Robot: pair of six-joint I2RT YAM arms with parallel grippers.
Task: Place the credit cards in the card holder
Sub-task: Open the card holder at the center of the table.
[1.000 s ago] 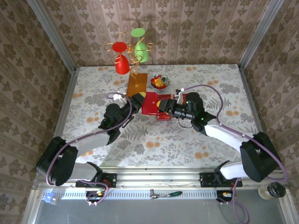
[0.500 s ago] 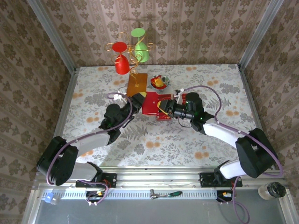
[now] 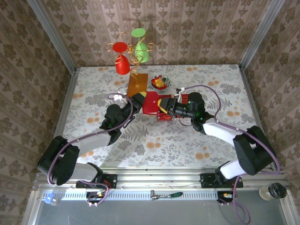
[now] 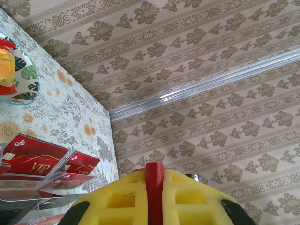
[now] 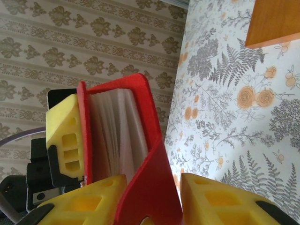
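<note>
Top view: left gripper (image 3: 139, 100) and right gripper (image 3: 165, 108) meet just above frame centre at the card holder (image 3: 151, 104); both sets of fingertips are largely masked by the arms and the red cover. Left wrist view: left gripper (image 4: 154, 187) at bottom centre, its yellow pads clenched on a thin red edge of the card holder; the rest of the holder is cut off by the lower frame edge. Right wrist view: card holder (image 5: 140, 117) stands open left of centre, pale leaves showing inside. One red cover runs down between the pads of the right gripper (image 5: 152, 199), which are part open around it. The other cover is backed by a yellow finger (image 5: 63, 136) of the left gripper. Whether the holder touches the table (image 3: 154, 145) cannot be told. Credit cards (image 4: 36, 157) stand in a clear tray (image 4: 47, 180) at lower left of the left wrist view, gold "VIP" legible on one; count uncertain, tray base cut off. Bowl (image 4: 14, 70) cropped by the left edge, contents blurred
</note>
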